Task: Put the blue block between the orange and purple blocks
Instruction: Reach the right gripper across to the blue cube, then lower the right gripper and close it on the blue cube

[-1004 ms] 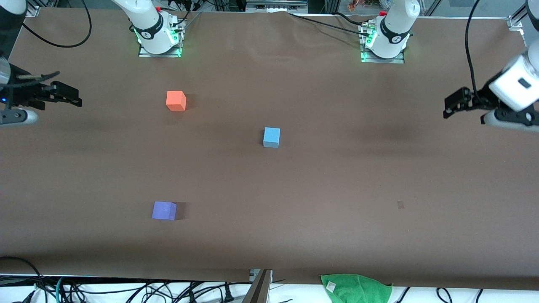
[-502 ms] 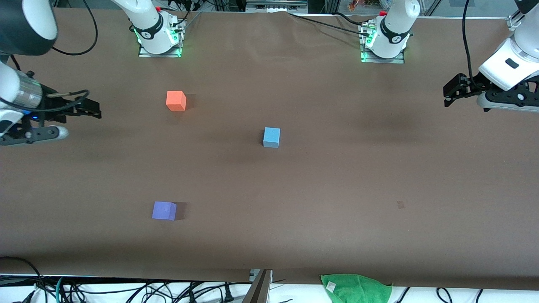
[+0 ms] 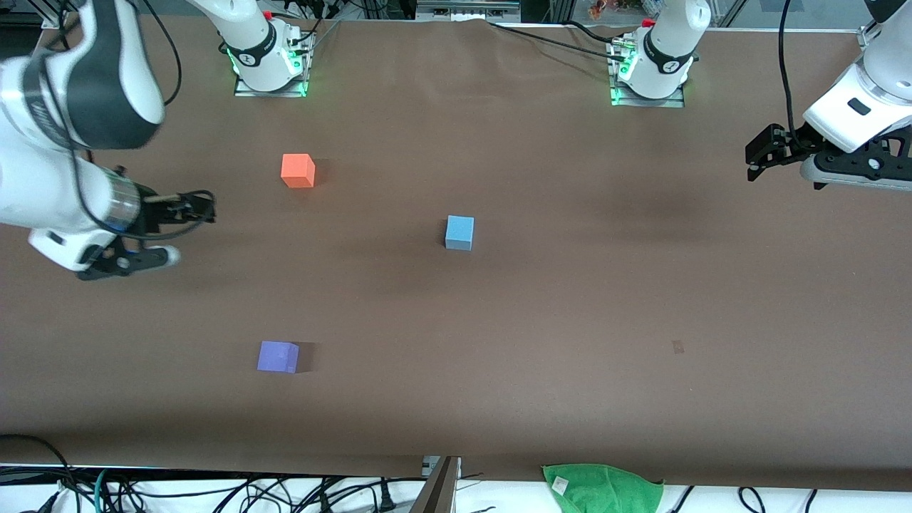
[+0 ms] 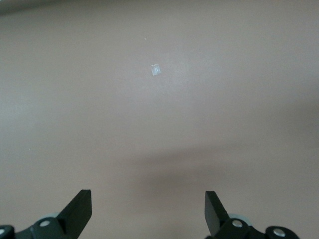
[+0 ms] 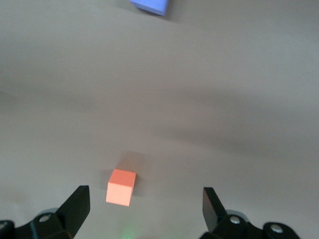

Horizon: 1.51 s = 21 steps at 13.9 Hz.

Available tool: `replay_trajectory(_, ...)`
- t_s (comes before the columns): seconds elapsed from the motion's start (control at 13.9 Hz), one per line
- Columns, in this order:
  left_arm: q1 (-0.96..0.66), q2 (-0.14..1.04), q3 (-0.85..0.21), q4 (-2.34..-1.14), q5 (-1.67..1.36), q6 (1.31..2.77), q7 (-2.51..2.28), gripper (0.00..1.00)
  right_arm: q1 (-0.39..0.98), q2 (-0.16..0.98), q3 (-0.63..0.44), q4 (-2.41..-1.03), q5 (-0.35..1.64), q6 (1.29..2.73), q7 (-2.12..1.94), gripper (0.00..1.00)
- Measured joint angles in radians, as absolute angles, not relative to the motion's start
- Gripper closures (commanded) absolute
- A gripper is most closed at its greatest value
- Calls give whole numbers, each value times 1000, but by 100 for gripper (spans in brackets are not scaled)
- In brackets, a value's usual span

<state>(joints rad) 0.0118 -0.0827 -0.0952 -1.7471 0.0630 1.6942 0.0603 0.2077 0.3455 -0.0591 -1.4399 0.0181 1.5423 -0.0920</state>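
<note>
Tabletop point(image 3: 541, 299): brown matte surface spanning the whole front view. Both arm bases are mounted along the edge farthest from the front camera.

Right arm: reaches in over its own end of the tabletop. Right gripper point(image 3: 203, 208) hangs above bare surface, with the orange block a little farther from the front camera and toward the centre. Jaws spread wide, nothing between them. In the right wrist view the two dark fingertips point(image 5: 79, 204) frame open tabletop, and the orange block point(image 5: 121, 186) sits on the surface in the gap between them, not touched.

Left arm: over its own end of the tabletop. Left gripper point(image 3: 757, 153) is above bare surface, well apart from all three blocks. Jaws fully apart and empty; the left wrist view shows both fingertips point(image 4: 215, 208) with only brown surface between them, plus one small pale mark point(image 4: 155, 70).

Green cloth point(image 3: 602, 486): crumpled, at the tabletop edge nearest the front camera.

Blocks, all equal cubes, each resting flat, none touching another:
- Blue block point(image 3: 459, 232): near the centre of the tabletop, toward the left arm's end relative to the other two.
- Orange block point(image 3: 298, 170): farthest from the front camera.
- Purple block point(image 3: 278, 356): nearest the front camera, roughly in line with the orange one.
</note>
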Motion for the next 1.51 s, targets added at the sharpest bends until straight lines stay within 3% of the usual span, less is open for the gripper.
replay_trajectory(0.86, 7, -83, -109, -1747, 63, 1697, 60, 0, 616, 519, -52, -1440, 82, 1850, 485, 0)
replay_trajectory(1.51, 7, -78, -108, -1730, 63, 1706, 60, 0, 834, 674, -52, -1442, 83, 2079, 944, 0)
